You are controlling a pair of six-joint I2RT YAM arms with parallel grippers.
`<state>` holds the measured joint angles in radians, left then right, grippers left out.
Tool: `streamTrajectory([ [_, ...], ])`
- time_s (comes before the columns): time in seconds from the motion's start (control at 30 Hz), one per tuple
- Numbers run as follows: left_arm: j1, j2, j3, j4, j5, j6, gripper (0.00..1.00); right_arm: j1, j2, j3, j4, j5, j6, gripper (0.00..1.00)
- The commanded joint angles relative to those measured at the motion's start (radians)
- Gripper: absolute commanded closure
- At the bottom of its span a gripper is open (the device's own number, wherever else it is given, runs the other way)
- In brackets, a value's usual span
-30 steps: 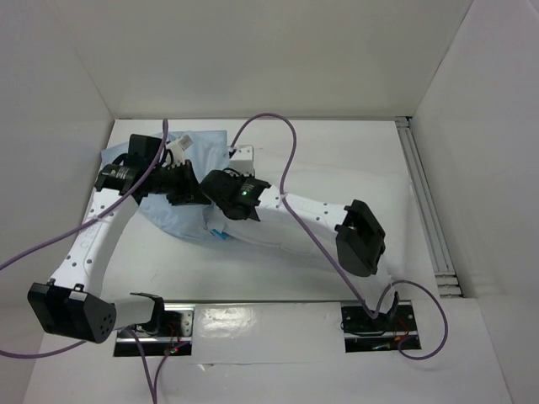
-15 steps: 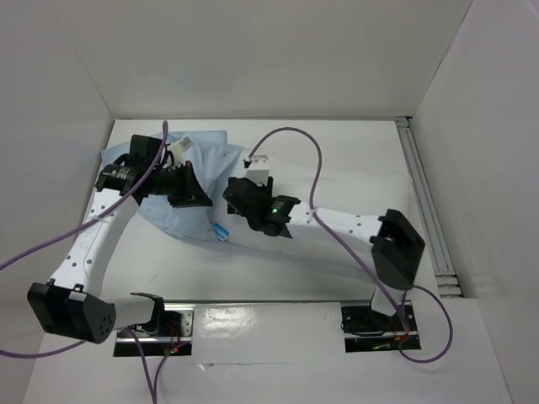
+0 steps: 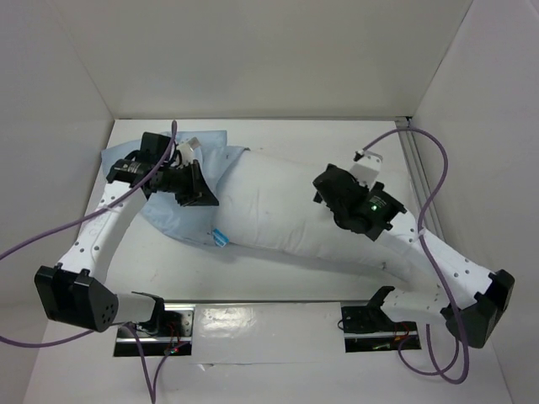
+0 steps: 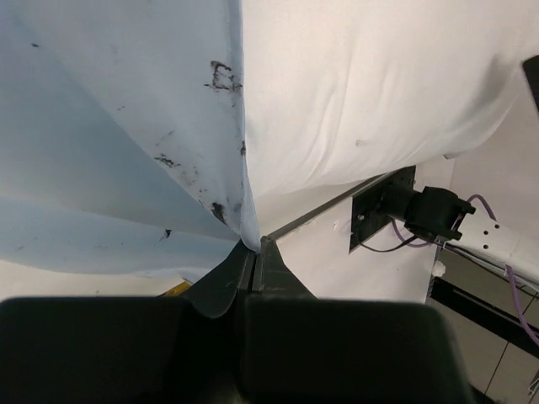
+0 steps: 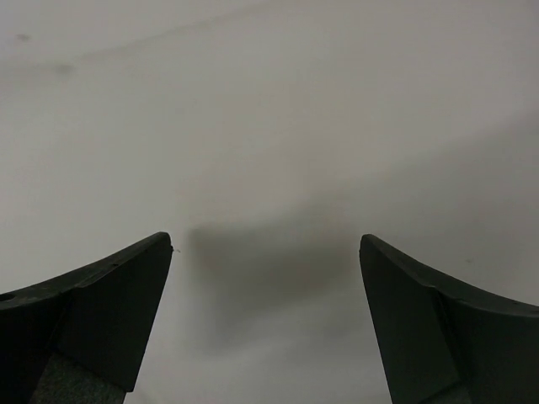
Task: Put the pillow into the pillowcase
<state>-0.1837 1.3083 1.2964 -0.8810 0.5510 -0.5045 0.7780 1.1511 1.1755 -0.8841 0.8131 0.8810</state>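
Top external view: the pillow (image 3: 286, 210) lies across the middle of the counter (image 3: 337, 139), with its long side running left to right. Only its left end sits inside the pillowcase (image 3: 168, 220), which is bunched toward the far left corner. Most of the white body is uncovered, so the insertion is judged to be at an early stage.

Left wrist view: the left jaws are fully closed and pinch a fold of cloth at the line where light blue fabric meets white. This appears to be the open edge of the pillowcase. The grip is judged to serve as an anchor, holding the mouth in place so the case cannot slide along with the pillow.

Right wrist view: the right jaws are spread wide with nothing between them and face a plain white surface. From above they stand over the right-hand part of the pillow, well apart from the pillowcase. Whether they touch the fabric cannot be told. This placement suits a fresh hold on the uncovered end, to drive the pillow toward the left edge.
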Motion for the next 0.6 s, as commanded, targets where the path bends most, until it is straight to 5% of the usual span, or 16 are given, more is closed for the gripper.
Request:
streamTrajectory([
  [0.0, -0.046, 0.022, 0.049, 0.040, -0.016, -0.035, 1.00, -0.122, -0.053, -0.135, -0.098, -0.073, -0.010, 0.01],
  [0.07, -0.075, 0.035, 0.049, 0.053, -0.026, -0.046, 1.00, -0.164, -0.076, -0.210, 0.006, -0.161, -0.072, 0.01],
  [0.13, -0.091, 0.052, 0.058, 0.065, -0.039, -0.058, 1.00, -0.203, -0.085, -0.316, 0.207, -0.345, -0.183, 0.16],
  [0.17, -0.109, 0.063, 0.058, 0.074, -0.052, -0.069, 1.00, -0.203, -0.085, -0.338, 0.253, -0.392, -0.197, 0.32],
  [0.2, -0.118, 0.087, 0.072, 0.074, -0.052, -0.069, 1.00, -0.203, -0.067, -0.347, 0.290, -0.437, -0.217, 0.79],
  [0.23, -0.128, 0.098, 0.086, 0.074, -0.063, -0.069, 1.00, -0.194, -0.056, -0.337, 0.333, -0.490, -0.217, 0.99],
  [0.57, -0.301, 0.247, 0.279, 0.083, -0.115, -0.124, 1.00, 0.197, -0.113, -0.112, 0.258, -0.233, -0.076, 1.00],
])
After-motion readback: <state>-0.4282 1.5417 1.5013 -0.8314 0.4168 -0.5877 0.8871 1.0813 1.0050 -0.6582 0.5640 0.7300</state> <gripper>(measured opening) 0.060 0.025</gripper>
